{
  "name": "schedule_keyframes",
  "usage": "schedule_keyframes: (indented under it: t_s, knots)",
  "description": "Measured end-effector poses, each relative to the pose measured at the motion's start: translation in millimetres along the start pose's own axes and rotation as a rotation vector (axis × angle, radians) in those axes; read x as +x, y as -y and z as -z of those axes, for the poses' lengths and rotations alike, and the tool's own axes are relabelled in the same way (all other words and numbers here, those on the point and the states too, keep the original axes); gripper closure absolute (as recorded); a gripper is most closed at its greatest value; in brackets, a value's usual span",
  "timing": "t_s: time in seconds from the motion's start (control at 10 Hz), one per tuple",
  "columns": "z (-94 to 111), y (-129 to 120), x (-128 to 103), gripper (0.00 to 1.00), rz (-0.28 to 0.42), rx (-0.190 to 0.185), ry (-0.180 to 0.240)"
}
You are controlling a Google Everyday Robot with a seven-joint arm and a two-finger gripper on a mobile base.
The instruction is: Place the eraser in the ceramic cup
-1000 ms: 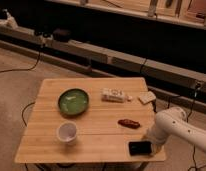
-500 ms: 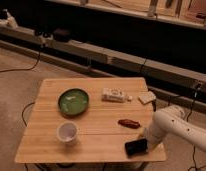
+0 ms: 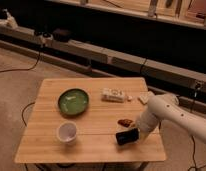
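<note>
The white arm (image 3: 168,114) is reaching in from the right and bending down over the front right part of the wooden tabletop (image 3: 96,150). The gripper (image 3: 137,134) is raised at that end, well above the wood. Its fingers (image 3: 139,131) are clenching the right end of the eraser (image 3: 126,136). The eraser is sticking out to the left of the gripper and is tilting, not lying flat. Whether its lower edge is touching the wood cannot be told.

The cup (image 3: 67,132) is standing upright near the front left, well apart from the eraser, its pale inside showing. The green dish (image 3: 73,102) is sitting just behind the cup. A white patterned packet (image 3: 112,95) is lying toward the back middle. A small reddish-brown oblong (image 3: 125,121) is lying just behind the eraser, close to the arm. A small pale piece (image 3: 144,98) is resting near the back right edge, partly behind the arm. Beyond the tabletop, a dark cable (image 3: 21,67) is trailing over the floor.
</note>
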Motion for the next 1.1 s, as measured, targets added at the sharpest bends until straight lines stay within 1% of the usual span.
schedule_keyframes:
  t_s: [0.1,0.2,0.3,0.4,0.5,0.6,0.7,0.8,0.9,1.1]
  knots:
    - [-0.7,15.0,-1.6,1.0,0.02,-0.024,-0.006]
    - [-3.9,28.9,-3.3,1.0,0.05,-0.058,-0.027]
    - [-10.1,41.9,-7.8,1.0,0.094,-0.106,-0.054]
    - [-15.4,53.2,-15.2,1.0,0.139,-0.146,-0.075]
    - [-17.5,62.9,-23.8,1.0,0.174,-0.165,-0.086]
    - [-17.7,75.9,-37.4,1.0,0.225,-0.177,-0.094]
    - [-15.9,84.1,-45.3,1.0,0.258,-0.177,-0.103]
    - [-11.1,96.7,-55.9,1.0,0.309,-0.172,-0.122]
    - [-3.7,101.0,-54.2,1.0,0.336,-0.164,-0.141]
    - [2.9,103.4,-51.6,1.0,0.369,-0.155,-0.146]
